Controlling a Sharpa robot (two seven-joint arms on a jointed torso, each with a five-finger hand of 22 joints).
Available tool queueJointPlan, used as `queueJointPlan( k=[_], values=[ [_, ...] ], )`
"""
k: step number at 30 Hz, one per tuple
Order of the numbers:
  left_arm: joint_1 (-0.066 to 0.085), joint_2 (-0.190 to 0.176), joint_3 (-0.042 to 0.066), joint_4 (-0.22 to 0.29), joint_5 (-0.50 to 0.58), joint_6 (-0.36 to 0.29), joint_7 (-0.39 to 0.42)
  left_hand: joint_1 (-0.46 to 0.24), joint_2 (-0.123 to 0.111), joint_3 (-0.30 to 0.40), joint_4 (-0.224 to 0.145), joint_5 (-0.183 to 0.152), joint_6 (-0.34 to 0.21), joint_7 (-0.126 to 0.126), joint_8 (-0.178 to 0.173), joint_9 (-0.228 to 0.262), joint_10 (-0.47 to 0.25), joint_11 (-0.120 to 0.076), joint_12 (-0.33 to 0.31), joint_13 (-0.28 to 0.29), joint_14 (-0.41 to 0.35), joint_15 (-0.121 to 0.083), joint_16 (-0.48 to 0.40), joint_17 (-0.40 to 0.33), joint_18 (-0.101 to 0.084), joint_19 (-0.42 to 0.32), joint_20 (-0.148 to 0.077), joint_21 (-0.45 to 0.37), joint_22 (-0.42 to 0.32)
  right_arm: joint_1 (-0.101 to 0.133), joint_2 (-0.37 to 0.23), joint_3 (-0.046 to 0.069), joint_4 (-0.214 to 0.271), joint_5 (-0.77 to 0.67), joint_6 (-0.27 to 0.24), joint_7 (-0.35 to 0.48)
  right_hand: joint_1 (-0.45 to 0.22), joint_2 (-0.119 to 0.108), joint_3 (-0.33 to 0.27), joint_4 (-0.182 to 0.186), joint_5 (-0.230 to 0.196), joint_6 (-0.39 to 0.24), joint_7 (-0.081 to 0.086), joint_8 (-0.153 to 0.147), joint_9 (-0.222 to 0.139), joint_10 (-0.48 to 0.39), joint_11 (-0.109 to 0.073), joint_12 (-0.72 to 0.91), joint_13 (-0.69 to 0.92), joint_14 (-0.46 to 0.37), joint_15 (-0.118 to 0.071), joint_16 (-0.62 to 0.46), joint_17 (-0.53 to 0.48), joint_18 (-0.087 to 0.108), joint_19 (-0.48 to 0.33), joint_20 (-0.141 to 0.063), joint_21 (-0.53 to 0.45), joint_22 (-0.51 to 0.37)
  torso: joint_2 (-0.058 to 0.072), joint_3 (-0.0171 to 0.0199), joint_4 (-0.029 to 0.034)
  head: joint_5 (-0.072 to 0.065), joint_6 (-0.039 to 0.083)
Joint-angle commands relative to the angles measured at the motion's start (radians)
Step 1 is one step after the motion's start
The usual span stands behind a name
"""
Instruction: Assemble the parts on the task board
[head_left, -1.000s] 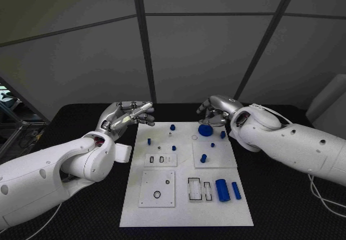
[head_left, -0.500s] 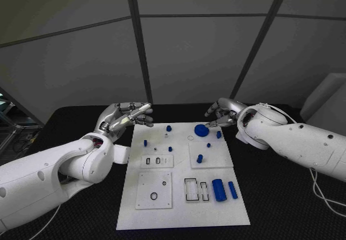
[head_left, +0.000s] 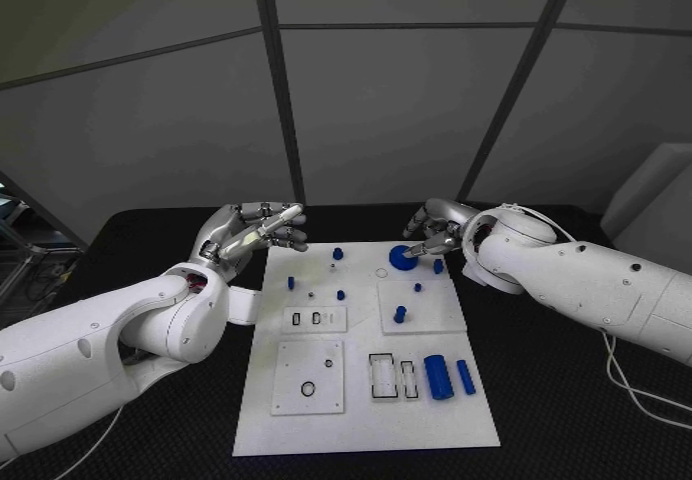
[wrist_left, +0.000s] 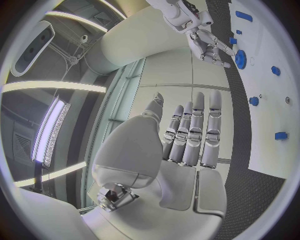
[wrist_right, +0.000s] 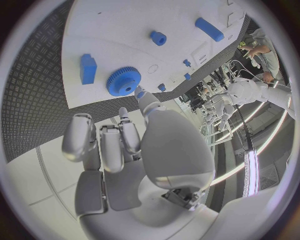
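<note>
Reaching in from the right, the right hand (head_left: 433, 233) hovered at the far edge of the board (head_left: 368, 420) — and the gear (head_left: 405, 259) lay just in front of its fingertips, a bit nearer and to the left. The gear lay flat, so it had no long side to line up with. That hand was much closer to it than the left hand (head_left: 257, 231), which waited off the board's far left corner. Both hands held nothing; their fingers were loosely curled and a little apart.
</note>
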Motion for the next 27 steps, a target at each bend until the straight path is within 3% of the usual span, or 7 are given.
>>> queueJointPlan(
  k=[1,27],
  values=[
    [0.002,0.001,0.001,0.000,-0.005,0.014,0.002,0.000,0.011,-0.008,0.000,-0.001,-0.002,0.002,-0.006,-0.001,-0.008,0.001,-0.004,-0.001,-0.007,0.002,0.000,0.001,0.045,-0.008,0.000,0.007,0.001,0.001,0.005,0.001,-0.006,-0.023,0.021,-0.012,0.009,0.004,-0.005,0.002,0.006,-0.010,0.001,0.007,0.002,0.007,0.004,0.007,0.005,0.065,0.008,0.008,0.006,-0.019,0.009,0.001,0.006,0.004,-0.001,-0.0005,-0.0008,-0.001,-0.003],
    [0.002,0.002,0.001,-0.003,-0.005,0.016,0.002,0.000,0.011,-0.008,0.000,-0.001,-0.002,0.002,-0.006,-0.001,-0.008,0.001,-0.004,-0.001,-0.007,0.002,0.000,0.001,0.045,-0.008,0.000,0.007,0.001,0.000,0.032,0.000,-0.036,-0.040,0.097,-0.017,0.013,0.014,-0.012,0.009,0.017,-0.002,0.000,0.020,0.007,0.014,0.004,0.021,0.025,0.066,0.009,0.018,0.021,-0.022,0.013,0.004,0.016,0.021,0.000,0.0003,-0.0011,0.002,-0.012]
  ],
)
